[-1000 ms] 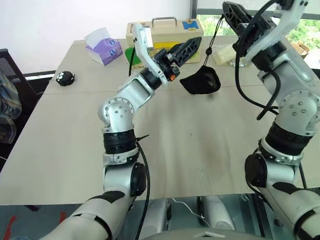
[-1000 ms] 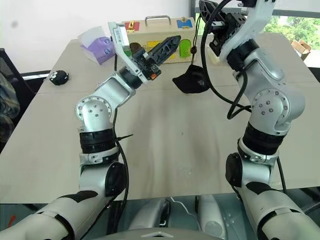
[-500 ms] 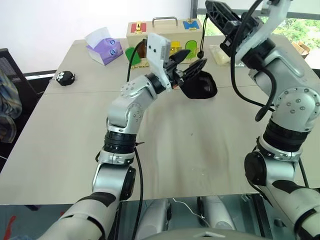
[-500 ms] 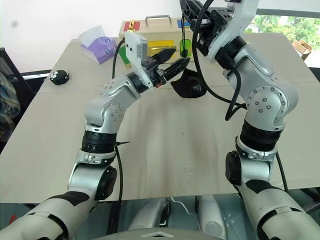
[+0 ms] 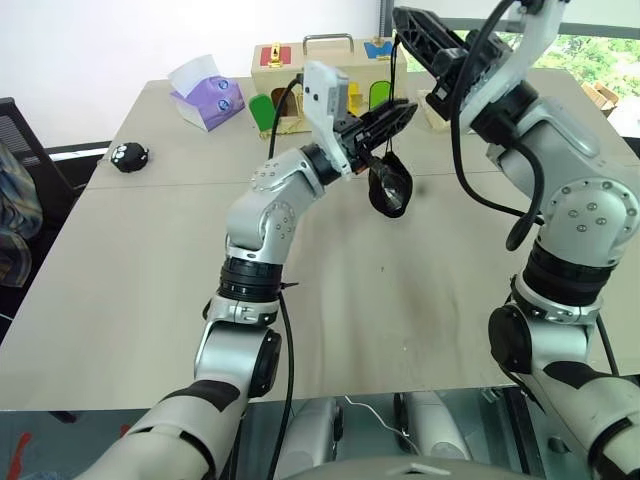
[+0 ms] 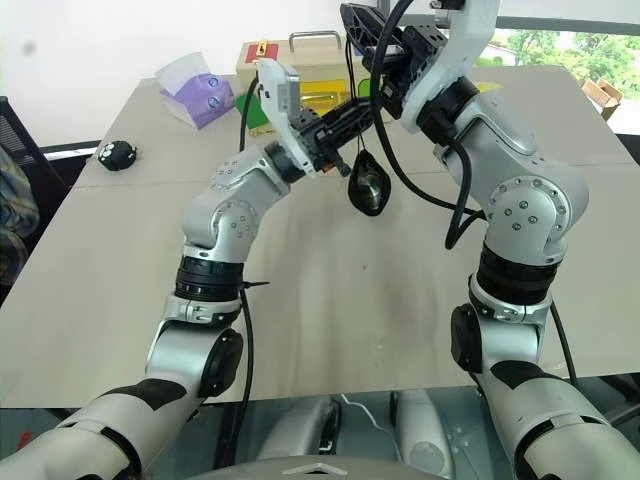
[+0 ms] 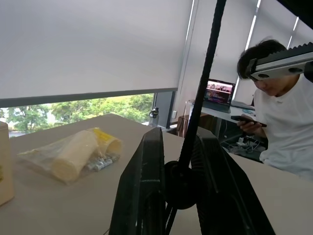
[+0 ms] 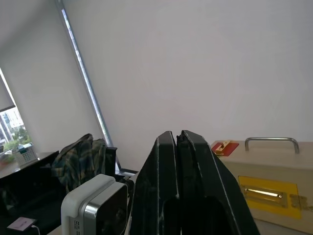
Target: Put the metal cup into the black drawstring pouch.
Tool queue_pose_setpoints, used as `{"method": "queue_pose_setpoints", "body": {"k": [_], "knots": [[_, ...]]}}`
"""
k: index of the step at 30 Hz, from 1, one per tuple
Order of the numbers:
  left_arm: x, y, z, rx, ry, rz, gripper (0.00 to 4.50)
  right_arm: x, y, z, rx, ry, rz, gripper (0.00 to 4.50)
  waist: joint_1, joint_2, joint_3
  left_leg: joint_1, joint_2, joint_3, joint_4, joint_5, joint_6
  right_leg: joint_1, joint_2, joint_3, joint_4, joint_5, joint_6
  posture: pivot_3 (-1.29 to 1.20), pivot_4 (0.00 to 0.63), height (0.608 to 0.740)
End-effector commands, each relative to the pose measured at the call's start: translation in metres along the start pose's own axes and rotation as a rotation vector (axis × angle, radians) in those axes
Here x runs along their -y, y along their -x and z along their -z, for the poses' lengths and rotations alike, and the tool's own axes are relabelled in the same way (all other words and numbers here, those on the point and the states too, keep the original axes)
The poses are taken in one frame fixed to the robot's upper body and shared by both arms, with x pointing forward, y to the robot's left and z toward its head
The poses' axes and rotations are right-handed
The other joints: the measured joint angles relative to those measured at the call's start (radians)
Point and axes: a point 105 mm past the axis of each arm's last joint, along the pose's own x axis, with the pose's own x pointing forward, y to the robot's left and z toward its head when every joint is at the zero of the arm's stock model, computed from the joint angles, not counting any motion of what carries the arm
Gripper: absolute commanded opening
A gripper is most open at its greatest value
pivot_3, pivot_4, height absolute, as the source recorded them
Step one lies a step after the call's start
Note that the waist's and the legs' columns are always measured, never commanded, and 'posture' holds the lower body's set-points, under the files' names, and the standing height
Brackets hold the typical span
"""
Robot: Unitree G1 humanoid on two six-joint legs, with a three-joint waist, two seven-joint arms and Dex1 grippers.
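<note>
Hanging in mid-air above the tabletop (image 5: pixel 400 290), the black drawstring pouch (image 5: pixel 390 188) dangles between the two arms, its mouth turned partly toward the head camera, with something pale glinting inside — possibly the metal cup, though that cannot be confirmed from here. The right hand (image 5: pixel 412 22) is raised high with its fingers pressed flat together, and the thin black cord (image 6: pixel 351 90) runs down from it toward the bag, so it reads as clenched on the cord to keep the pouch suspended. The left hand (image 5: pixel 395 115) reaches in from the side just above the pouch; in its wrist view the two fingers (image 7: pixel 146 186) close around the cord at a round black stopper (image 7: pixel 180 182), apparently grasping it — a fair guess is that this is to draw the mouth closed while the other arm holds tension. Behind the pouch stands a wooden box with a metal handle (image 5: pixel 330 50), and a purple tissue box (image 5: pixel 210 95) sits further left. A clear plastic bag with yellow contents (image 7: pixel 78 154) lies to the right of the box, and a small round black toy (image 5: pixel 130 155) rests near the left edge — all well apart from the pouch. A person in a white shirt (image 7: pixel 286 122) sits at the far side. Nothing lies directly beneath the bag.
</note>
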Motion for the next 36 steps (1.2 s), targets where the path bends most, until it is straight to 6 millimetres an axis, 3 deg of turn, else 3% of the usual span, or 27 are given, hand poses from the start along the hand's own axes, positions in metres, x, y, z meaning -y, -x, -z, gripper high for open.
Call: {"method": "queue_pose_setpoints", "body": {"k": [1,4,8,10,13,15,18,26,32,36], "knots": [[0.002,0.002,0.002,-0.017,-0.035,0.016,0.21,-0.006,0.001,-0.016,0.073,0.018,-0.005,0.0,0.0,0.0,0.0,0.0,0.0,0.0,0.0,0.0,0.0,0.0,0.0,0.0,0.0,0.0,0.0,0.0,0.15,0.71],[0.0,0.006,0.014,-0.067,-0.072,0.006,0.21,0.006,0.001,-0.037,0.193,-0.007,0.059,0.0,0.0,0.0,0.0,0.0,0.0,0.0,0.0,0.0,0.0,0.0,0.0,0.0,0.0,0.0,0.0,0.0,0.15,0.71],[-0.001,0.011,0.033,-0.147,-0.103,0.007,0.21,0.011,0.019,-0.107,0.556,-0.213,0.014,0.0,0.001,0.001,0.001,0.0,0.0,0.0,0.0,0.0,0.0,0.0,0.001,0.0,0.0,0.0,0.0,0.0,0.15,0.71],[0.003,0.013,0.038,-0.161,-0.052,0.041,0.21,0.009,0.029,-0.131,0.686,-0.32,-0.037,0.0,0.001,0.001,0.001,-0.001,0.0,-0.001,0.0,0.0,0.0,-0.001,0.0,-0.001,0.0,0.0,0.0,0.0,0.15,0.71],[0.005,0.014,0.04,-0.163,-0.041,0.054,0.21,0.016,0.041,-0.148,0.791,-0.44,-0.063,0.0,0.0,0.001,0.0,-0.001,0.0,-0.001,-0.001,0.0,0.0,-0.001,0.0,-0.001,-0.001,0.0,0.0,0.0,0.15,0.71],[0.005,0.014,0.039,-0.16,-0.048,0.055,0.21,0.019,0.04,-0.141,0.754,-0.433,-0.045,0.0,0.0,0.001,0.0,-0.001,0.0,-0.001,-0.001,0.0,0.0,-0.001,0.0,-0.001,-0.001,0.0,0.0,0.0,0.15,0.71],[0.011,0.014,0.034,-0.139,-0.072,0.095,0.21,0.019,0.029,-0.113,0.603,-0.342,-0.01,0.0,-0.002,0.001,0.0,-0.001,0.0,0.0,-0.001,0.0,0.0,-0.001,0.0,-0.001,0.0,0.0,0.0,0.0,0.15,0.71],[0.016,0.016,0.026,-0.084,-0.035,0.112,3.87,0.028,0.028,-0.069,0.425,-0.258,0.064,0.0,-0.001,0.002,0.0,-0.001,0.001,0.002,-0.001,0.0,0.0,-0.001,0.0,0.001,0.0,0.0,0.0,0.0,0.15,0.71],[0.016,0.035,0.021,-0.098,0.028,0.1,3.87,0.058,0.047,-0.034,0.284,-0.199,0.197,0.0,0.001,0.002,0.0,-0.001,0.0,0.002,-0.001,0.0,0.0,-0.001,0.0,0.001,0.0,0.0,0.0,0.0,0.15,0.71],[0.006,0.063,0.044,-0.242,-0.006,0.025,3.87,0.079,0.073,0.002,0.117,-0.131,0.271,0.0,-0.001,0.002,0.0,0.0,0.001,0.002,-0.001,0.0,0.001,-0.001,0.001,0.001,0.0,0.0,0.0,0.0,0.15,0.71]]}}
